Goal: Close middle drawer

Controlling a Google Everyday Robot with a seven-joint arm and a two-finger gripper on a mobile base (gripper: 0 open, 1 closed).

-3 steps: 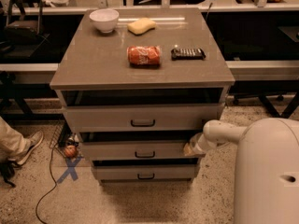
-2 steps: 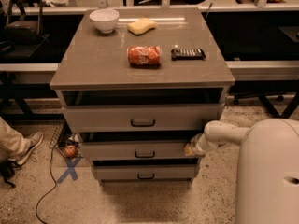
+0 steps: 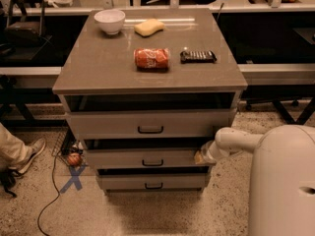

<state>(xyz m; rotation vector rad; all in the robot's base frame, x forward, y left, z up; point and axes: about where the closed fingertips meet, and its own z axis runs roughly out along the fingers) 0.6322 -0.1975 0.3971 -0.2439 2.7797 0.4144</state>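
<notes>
Camera view: end effector (image 3: 203, 156) sat at right end of middle drawer (image 3: 142, 159) front, touching or just beside it. How far open: could not tell. Drawer front panel ran leftward from end effector, long axis left-right. Cabinet (image 3: 98, 68) body lay beyond, so closing push judged straight inward.

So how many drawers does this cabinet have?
3, stacked: the top drawer, the middle drawer below it, with the gripper at the right end of its front, and the lowest drawer.
</notes>
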